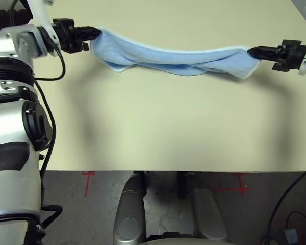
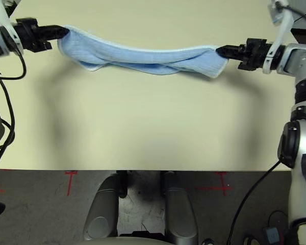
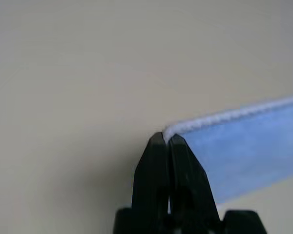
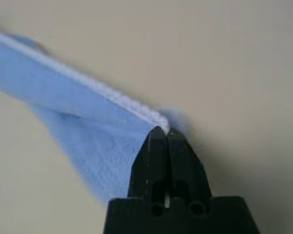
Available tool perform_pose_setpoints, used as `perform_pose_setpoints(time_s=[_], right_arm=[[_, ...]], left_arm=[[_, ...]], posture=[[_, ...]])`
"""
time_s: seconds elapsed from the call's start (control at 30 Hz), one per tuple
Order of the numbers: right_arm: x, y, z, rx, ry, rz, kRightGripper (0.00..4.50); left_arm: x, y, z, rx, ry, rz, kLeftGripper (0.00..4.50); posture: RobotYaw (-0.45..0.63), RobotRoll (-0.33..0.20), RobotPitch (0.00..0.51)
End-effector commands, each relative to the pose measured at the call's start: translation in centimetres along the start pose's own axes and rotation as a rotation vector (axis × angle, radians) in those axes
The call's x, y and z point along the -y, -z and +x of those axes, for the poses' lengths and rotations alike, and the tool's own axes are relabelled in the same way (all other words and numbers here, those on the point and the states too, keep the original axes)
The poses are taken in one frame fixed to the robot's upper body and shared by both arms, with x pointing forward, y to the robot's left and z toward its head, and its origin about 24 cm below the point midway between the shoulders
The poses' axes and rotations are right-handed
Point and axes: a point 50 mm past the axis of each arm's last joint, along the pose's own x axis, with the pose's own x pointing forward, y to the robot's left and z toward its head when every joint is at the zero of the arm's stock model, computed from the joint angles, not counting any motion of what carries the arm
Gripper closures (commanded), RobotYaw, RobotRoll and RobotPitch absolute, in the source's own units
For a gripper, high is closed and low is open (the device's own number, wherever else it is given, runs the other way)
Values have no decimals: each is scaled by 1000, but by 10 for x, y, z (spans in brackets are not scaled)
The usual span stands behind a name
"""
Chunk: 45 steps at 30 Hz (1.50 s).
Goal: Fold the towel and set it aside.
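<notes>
Hanging in the air between the two arms, the towel [image 1: 176, 60] stretches out sideways like a little blue hammock above the table [image 1: 158, 127]. Its long way runs from the robot's left to the robot's right. It sags a bit in the middle, and a soft shadow lies on the table under it, so I think it is lifted up and not resting on the top.

The left gripper [image 1: 95, 34] is pinched tight on one end of the towel. In the left wrist view its two black fingers [image 3: 158, 161] are pressed together right at the white stitched edge. The right gripper [image 1: 251, 51] is pinched tight on the other end in the same way, with the white edge tucked at its fingertips [image 4: 158, 156]. Both grippers point inward, toward each other, and the towel is the only thing between them.

Each arm is just as near to the towel as the other, because each one holds its own end. The left end sits a little farther back on the table than the right end.

The cloth looks bunched along its length, with loose folds drooping below the top edge. To fold it, I think the two ends must come together or the towel must be laid down flat first.

There are no boxes, bowls or bins here.
</notes>
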Motion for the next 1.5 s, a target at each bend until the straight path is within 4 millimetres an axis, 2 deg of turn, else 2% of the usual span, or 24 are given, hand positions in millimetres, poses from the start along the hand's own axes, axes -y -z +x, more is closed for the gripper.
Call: perform_pose_setpoints(time_s=[0.03,0.1,0.17,0.23,0.3,0.33,0.4,0.5,0.6,0.63,0.7,0.77,0.93,1.1,1.2,1.37,1.5], right_arm=[[12,-48,-8,376,212,-114,4500],[9,-75,-14,598,260,-147,4500],[8,-82,-19,680,264,-182,4500],[8,-75,-19,683,241,-169,4500],[9,-62,-18,642,202,-127,4500],[9,-54,-17,608,177,-116,4500],[8,-27,-13,442,96,-107,4500],[3,17,-14,158,-72,-107,4500],[-1,43,-23,-22,-200,-90,4500],[-2,48,-26,-45,-240,-109,4500],[-3,52,-30,-74,-270,-142,4500],[-3,56,-36,-124,-296,-250,4500],[-6,60,-46,-196,-420,-300,4500],[-15,58,-53,-202,-554,-274,4500],[-22,55,-59,-168,-626,-244,4500],[-25,56,-76,-65,-626,-232,4500],[-29,62,-92,-68,-641,-203,4500]], left_arm=[[-10,-33,-5,261,-202,82,4470],[-5,-63,-10,486,-220,34,4470],[-4,-83,-17,653,-216,-24,4470],[-4,-84,-20,705,-195,-26,4470],[-3,-73,-19,693,-150,-23,4470],[-4,-65,-17,661,-125,-13,4470],[-5,-32,-10,441,-55,39,4470],[-7,18,-12,98,100,160,4470],[-10,48,-23,-182,253,241,4470],[-10,52,-27,-237,296,251,4470],[-11,55,-30,-291,339,255,4470],[-10,54,-33,-334,381,261,4470],[-12,55,-42,-453,483,306,4470],[-17,60,-58,-577,620,357,4470],[-19,57,-64,-598,677,346,4470],[-22,48,-75,-603,744,327,4470],[-23,49,-86,-617,759,313,4470]], posture=[[50,0,317],[51,0,317],[44,0,317],[44,0,317],[44,0,317],[42,0,318],[40,0,318],[40,0,318],[43,0,319],[43,0,319],[43,0,319],[42,0,320],[30,0,318],[25,0,316],[27,0,315],[37,0,313],[40,0,313]])
